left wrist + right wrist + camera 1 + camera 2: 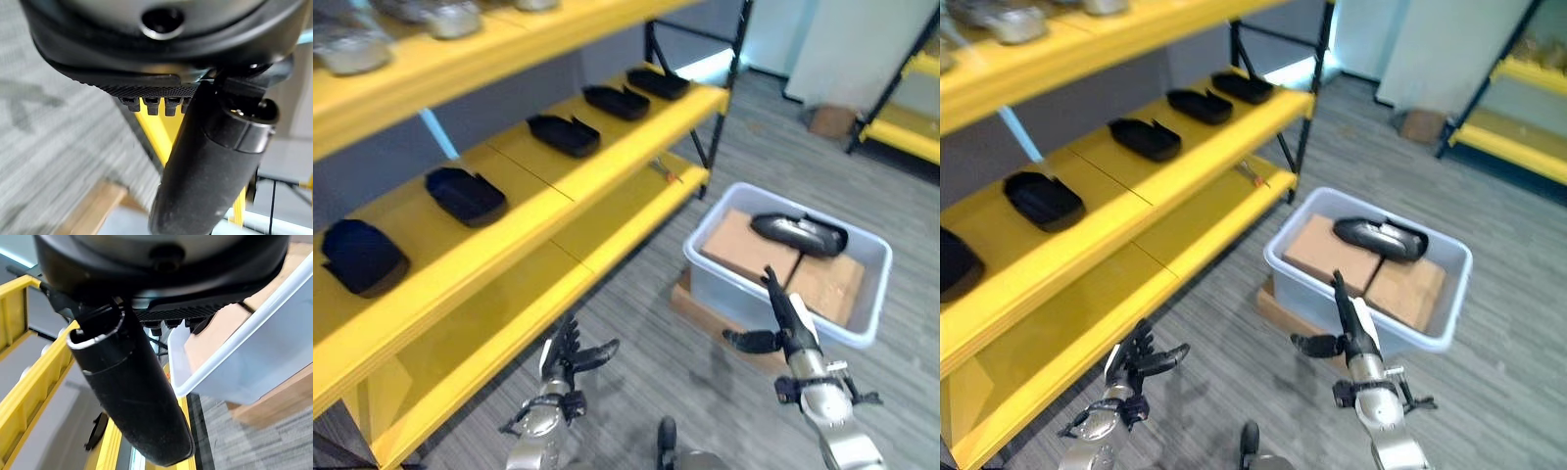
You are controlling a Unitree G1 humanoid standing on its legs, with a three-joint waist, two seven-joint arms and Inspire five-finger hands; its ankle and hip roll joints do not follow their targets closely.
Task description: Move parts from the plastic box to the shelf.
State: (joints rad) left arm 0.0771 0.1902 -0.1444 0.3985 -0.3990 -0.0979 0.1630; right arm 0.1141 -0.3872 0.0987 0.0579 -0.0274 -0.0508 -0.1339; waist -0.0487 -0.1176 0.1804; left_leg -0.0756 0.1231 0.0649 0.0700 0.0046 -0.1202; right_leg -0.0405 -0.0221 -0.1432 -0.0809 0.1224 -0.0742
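Plastic box [744,284] sits just past the right hand [790,328], whose fingers are straight and spread, thumb out to the side, holding nothing. One dark part [798,233] lies inside the box on top of cardboard [744,245], well beyond the fingertips. Left hand [570,360] hangs low next to the yellow shelf [558,201], fingers loosely apart and empty too. Five more dark parts [564,134] sit in a row on the shelf, up and away from the left hand. Upper shelf holds some pale items [450,18], cut off and hard to make out.
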